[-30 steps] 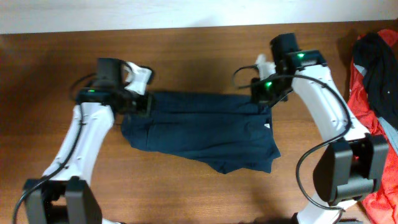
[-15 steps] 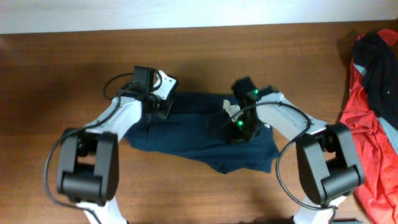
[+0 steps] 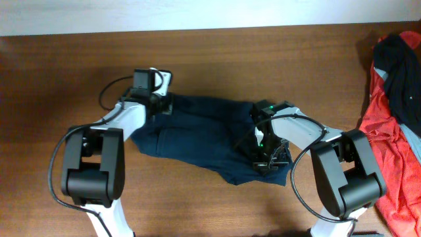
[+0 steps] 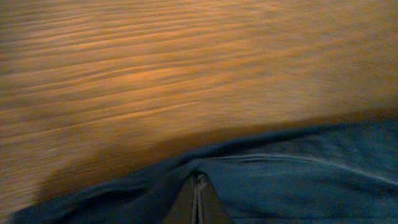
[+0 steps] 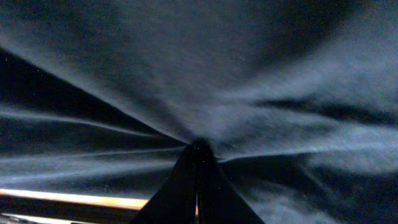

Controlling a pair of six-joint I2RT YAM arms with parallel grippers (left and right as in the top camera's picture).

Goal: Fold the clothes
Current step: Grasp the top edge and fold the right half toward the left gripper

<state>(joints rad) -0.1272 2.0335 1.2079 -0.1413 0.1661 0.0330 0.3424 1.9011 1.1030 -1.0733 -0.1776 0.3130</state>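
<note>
The dark navy shorts (image 3: 197, 135) lie on the wooden table in the middle of the overhead view. My left gripper (image 3: 163, 105) is shut against the shorts' upper left edge; in the left wrist view the closed fingertips (image 4: 198, 180) press on the blue cloth (image 4: 298, 180). My right gripper (image 3: 264, 161) is shut against the shorts' right part, over the lower right area; in the right wrist view the closed fingertips (image 5: 199, 148) pull the cloth (image 5: 186, 68) into radiating creases.
A heap of red, black and grey garments (image 3: 395, 112) lies at the table's right edge. Bare wood table (image 3: 52, 99) spreads to the left and behind the shorts. The table's far edge meets a white wall at the top.
My right gripper has moved down toward the near edge, pressing on the shorts' right part. My left gripper has shifted slightly left and back, shut and touching the upper left edge.
</note>
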